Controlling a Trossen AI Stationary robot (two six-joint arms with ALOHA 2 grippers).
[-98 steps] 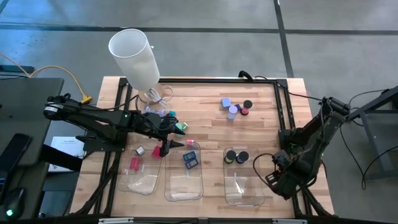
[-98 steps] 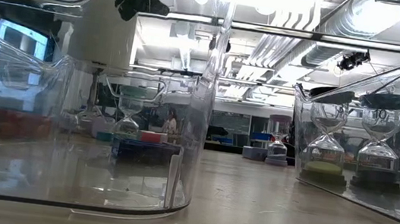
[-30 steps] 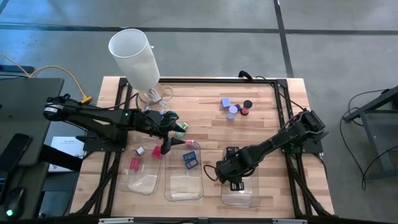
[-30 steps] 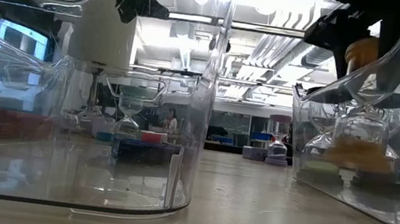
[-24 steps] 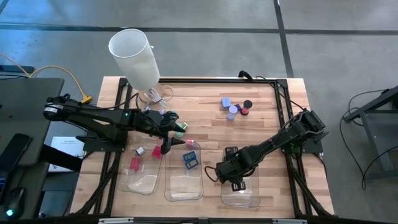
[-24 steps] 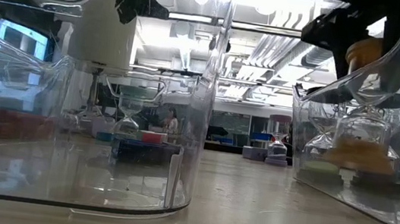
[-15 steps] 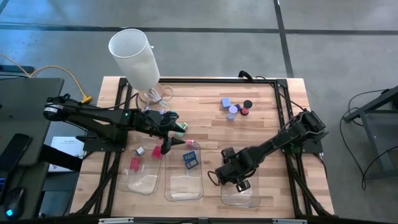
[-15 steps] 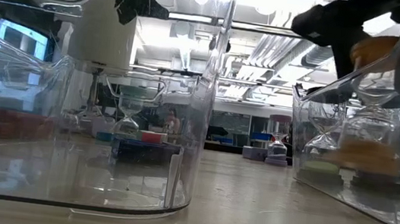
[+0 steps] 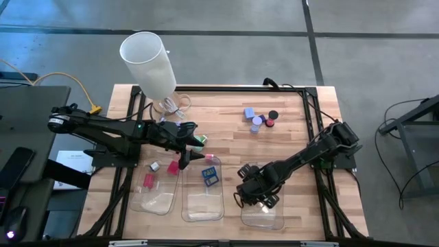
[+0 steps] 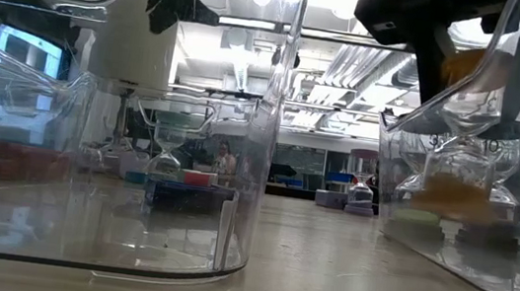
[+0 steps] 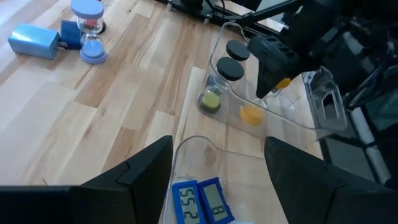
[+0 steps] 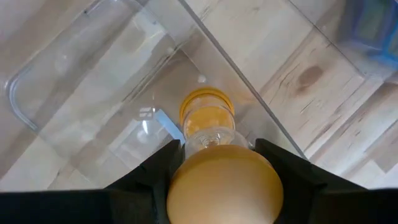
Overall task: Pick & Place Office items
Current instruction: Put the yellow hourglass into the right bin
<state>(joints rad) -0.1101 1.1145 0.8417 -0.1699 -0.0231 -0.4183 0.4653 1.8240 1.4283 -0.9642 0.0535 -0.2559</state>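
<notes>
While upright, the orange hourglass (image 12: 208, 134) sits clamped in the right tool (image 9: 259, 194).

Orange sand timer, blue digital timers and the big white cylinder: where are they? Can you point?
orange sand timer (image 12: 208, 114), right wrist view, on its lower orange cap.
blue digital timers (image 11: 202, 201), left wrist view, on the pair's grey screens.
big white cylinder (image 9: 152, 68), high view, on the middle of its white side.

A tall white cylinder (image 9: 147, 63) stands at the far left corner of the wooden table (image 9: 226, 134). Three clear trays (image 9: 204, 204) sit along the near edge. A yellow cable (image 9: 81, 92) trails off left, possibly toward the dark desk (image 9: 27, 116).
</notes>
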